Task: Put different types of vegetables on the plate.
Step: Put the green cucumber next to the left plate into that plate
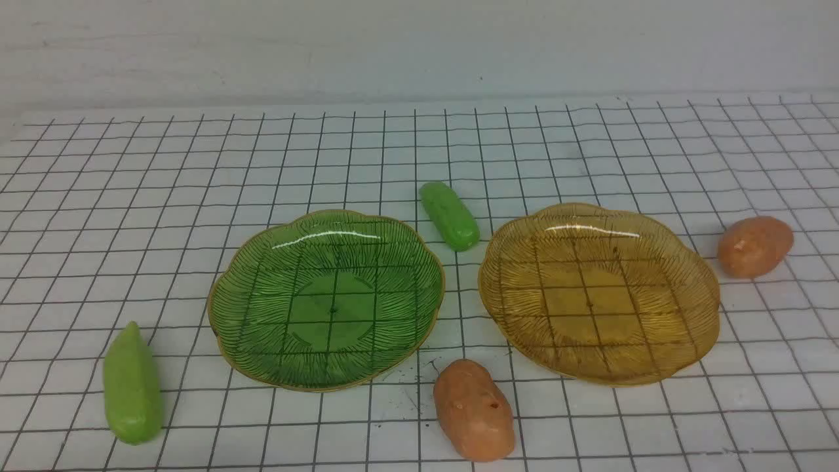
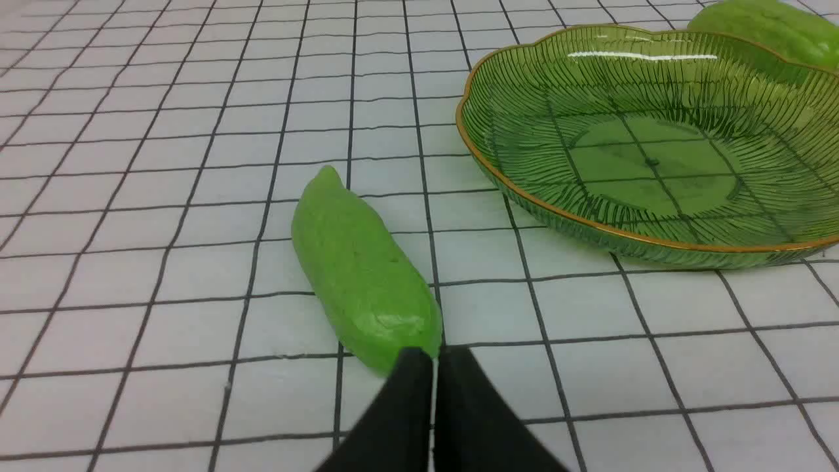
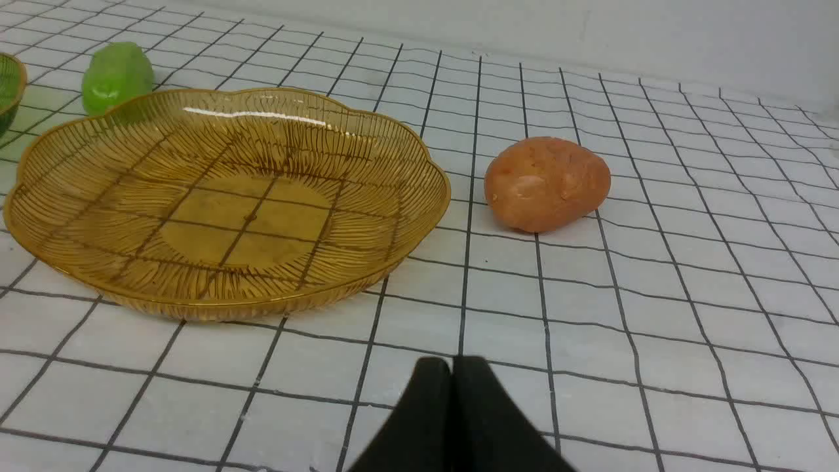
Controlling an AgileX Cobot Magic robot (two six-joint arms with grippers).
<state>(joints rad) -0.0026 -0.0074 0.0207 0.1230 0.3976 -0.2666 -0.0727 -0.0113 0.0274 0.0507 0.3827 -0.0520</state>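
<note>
two glossy green cucumbers point(image 1: 133, 387) point(image 1: 450, 216) | two lumpy orange-brown potatoes point(image 1: 474, 410) point(image 1: 755, 247) | all lying flat, apart

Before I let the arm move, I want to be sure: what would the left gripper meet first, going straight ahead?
Probably the pointed green cucumber, just beyond the shut left gripper, though depth is unclear.

1. The desk point(image 1: 262, 157) has a white surface with a dark grid.
2. A green plate point(image 1: 334, 308) lies left of an amber plate point(image 1: 593, 301).
3. A green cucumber point(image 1: 449, 216) lies between them, toward the far side.
4. A pointed green vegetable point(image 1: 133, 387) lies at the near left.
5. One potato point(image 1: 474, 410) lies near the front, another potato point(image 1: 755, 246) just right of the amber plate.
</note>
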